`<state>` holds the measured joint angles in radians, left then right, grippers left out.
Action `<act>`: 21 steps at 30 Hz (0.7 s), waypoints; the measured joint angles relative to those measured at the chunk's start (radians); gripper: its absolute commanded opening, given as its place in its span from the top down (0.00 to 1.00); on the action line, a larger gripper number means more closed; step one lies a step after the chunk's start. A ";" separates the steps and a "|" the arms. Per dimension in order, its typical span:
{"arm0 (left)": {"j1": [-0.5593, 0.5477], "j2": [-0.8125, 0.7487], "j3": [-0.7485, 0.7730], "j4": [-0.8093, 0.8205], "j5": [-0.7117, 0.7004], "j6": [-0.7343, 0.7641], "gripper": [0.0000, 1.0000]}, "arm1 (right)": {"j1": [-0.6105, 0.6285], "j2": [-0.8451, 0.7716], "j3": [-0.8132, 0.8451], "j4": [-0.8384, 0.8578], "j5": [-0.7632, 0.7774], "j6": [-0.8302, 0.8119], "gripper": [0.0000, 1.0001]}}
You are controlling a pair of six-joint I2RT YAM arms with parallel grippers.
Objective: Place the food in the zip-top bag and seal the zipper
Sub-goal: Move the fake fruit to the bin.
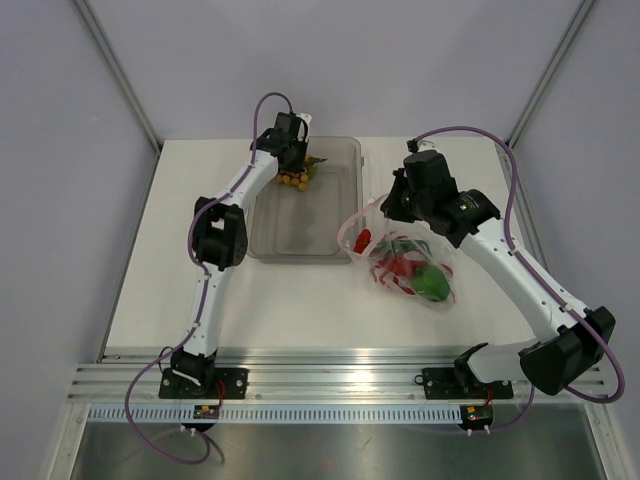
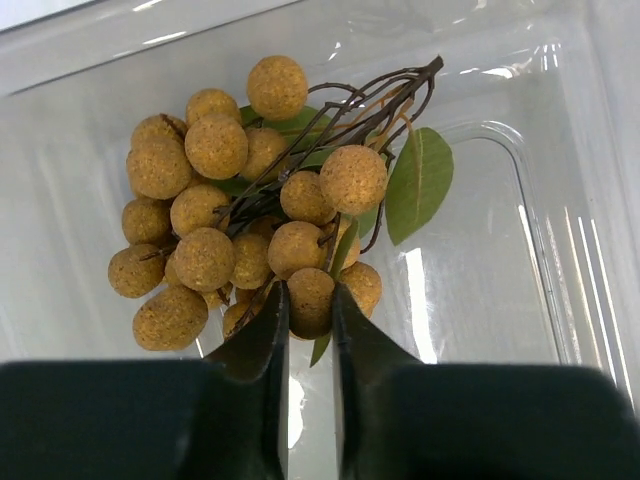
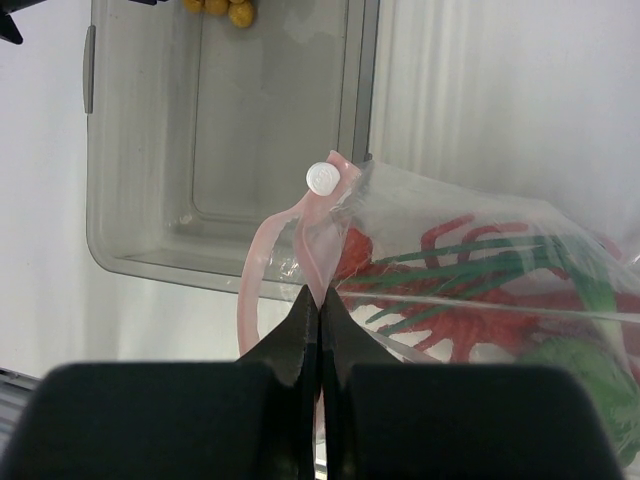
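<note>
Upper centre of the overhead view, inside the rigid clear tray (image 1: 300, 248), the left pincer (image 2: 310, 305) pinches a rough tan ball of the ball cluster (image 2: 215, 235). To the tray's right on the white counter (image 1: 250, 310), the crinkly bag (image 1: 445, 298) holds the red lobster (image 1: 400, 266) and glossy pepper (image 1: 432, 283). The right pincer (image 3: 318, 300) is pressed together on the bag's pink zipper strip (image 3: 258, 255).

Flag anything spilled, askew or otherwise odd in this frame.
Nothing spilled or damaged. One item sits outside the crinkly clear zip-top bag: the cluster of yellow-tan balls, in the clear rectangular tray, pinched by the left gripper. The right gripper pinches the bag's pink-red zipper strip, mouth unsealed.
</note>
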<state>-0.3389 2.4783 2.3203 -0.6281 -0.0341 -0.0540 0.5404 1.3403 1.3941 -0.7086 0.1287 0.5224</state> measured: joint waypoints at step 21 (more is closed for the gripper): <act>-0.013 -0.473 -0.565 -0.026 0.045 0.007 0.13 | 0.000 -0.099 -0.057 0.002 -0.028 0.040 1.00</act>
<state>-0.3523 2.0052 1.7554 -0.6540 0.0109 -0.0467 0.5404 1.2411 1.3369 -0.7071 0.1009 0.5621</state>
